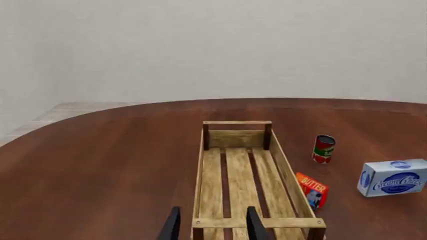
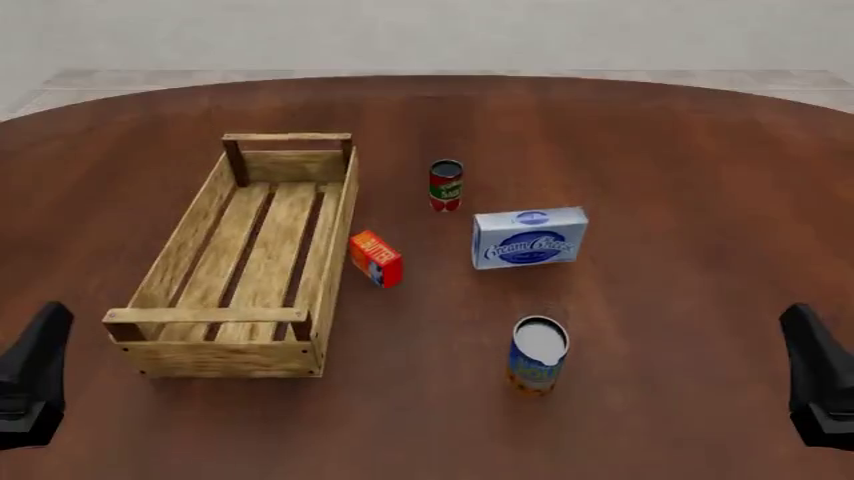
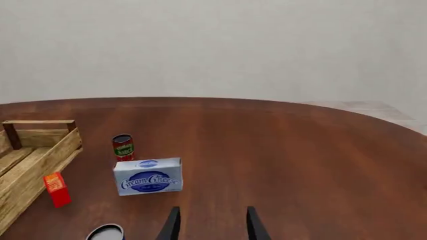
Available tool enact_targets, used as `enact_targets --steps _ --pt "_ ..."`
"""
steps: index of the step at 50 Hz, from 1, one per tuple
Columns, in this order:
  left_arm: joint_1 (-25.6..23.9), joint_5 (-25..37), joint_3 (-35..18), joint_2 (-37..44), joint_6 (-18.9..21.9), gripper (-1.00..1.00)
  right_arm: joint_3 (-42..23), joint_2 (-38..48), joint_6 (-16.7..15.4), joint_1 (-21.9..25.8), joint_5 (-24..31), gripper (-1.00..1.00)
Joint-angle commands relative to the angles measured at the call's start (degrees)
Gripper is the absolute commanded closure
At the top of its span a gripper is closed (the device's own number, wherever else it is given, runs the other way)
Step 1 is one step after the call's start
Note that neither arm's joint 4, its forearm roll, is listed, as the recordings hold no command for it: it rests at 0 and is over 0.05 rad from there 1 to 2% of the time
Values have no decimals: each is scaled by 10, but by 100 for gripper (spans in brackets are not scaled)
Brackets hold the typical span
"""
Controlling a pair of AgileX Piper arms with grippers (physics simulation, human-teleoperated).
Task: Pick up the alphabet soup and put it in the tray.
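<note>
Dark brown wood forms the round table (image 2: 667, 150) under everything. On its left side lies the tray (image 2: 200, 225), with nothing inside. Right of it stands the alphabet soup (image 2: 537, 354), upright, near the front edge and well apart. Both the left gripper (image 1: 209, 226) and right gripper (image 3: 209, 225) hold their fingers spread, gripping nothing.
</note>
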Motion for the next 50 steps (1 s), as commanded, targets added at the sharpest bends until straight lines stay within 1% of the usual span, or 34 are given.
enact_targets --steps 1,22,24,25,27,28,29,31,32,33,34,35,36,38,39,41,42,43,45,46,47,48,49,50 --pt "-2 3 -1 -1 0 -100 -1 1 1 3 -1 -100" --pt "-2 4 -1 -1 0 -100 -1 1 -2 8 -2 -100" --pt "-2 4 -1 -2 0 -100 -6 17 4 11 -6 -100" --pt "-2 4 -1 -2 0 -100 -18 28 16 22 -5 -100" --pt "-2 4 -1 -2 0 -100 -29 30 22 29 1 -100" --pt "-2 4 -1 -2 0 -100 -64 63 23 46 8 -100" --pt "-2 4 -1 -2 0 -100 -78 81 26 52 9 -100" --pt "-2 4 -1 -2 0 -100 -98 138 17 76 3 -100" --pt "-2 4 -1 -2 1 -100 -108 159 8 77 3 -100" --pt "-2 4 -1 -2 1 -100 -108 159 8 77 3 -100" --pt "-2 4 -1 -3 2 -100 -115 170 0 86 4 -100" --pt "-3 2 -1 -4 5 -100 -131 182 4 96 14 -100" --pt "-3 2 -1 -5 6 -100 -142 194 -3 101 20 -100" --pt "-3 3 -1 -4 4 -100 -149 199 -1 107 25 -100" --pt "-3 2 -1 -4 6 -100 -172 225 -1 118 38 -100" --pt "-2 3 -1 -3 3 -100 -188 241 -2 128 46 -100" --pt "-2 3 -1 1 -3 -100 -201 253 9 137 52 -100" --pt "-2 3 -1 -4 4 -100 -219 271 -2 148 61 -100" --pt "-2 4 -1 -3 2 -100 -241 289 -4 168 75 -100" --pt "-2 4 -1 -1 -2 -100 -241 289 -4 168 75 -100" --pt "-2 5 -2 -4 3 -100 -254 295 -5 176 82 -100" --pt "-2 5 -2 -5 4 -100 -267 301 1 185 90 -100" --pt "-2 5 -2 -4 2 -100 -280 314 -2 188 100 -100" --pt "-2 6 -2 -3 -1 -100 -293 329 -20 193 111 -100"
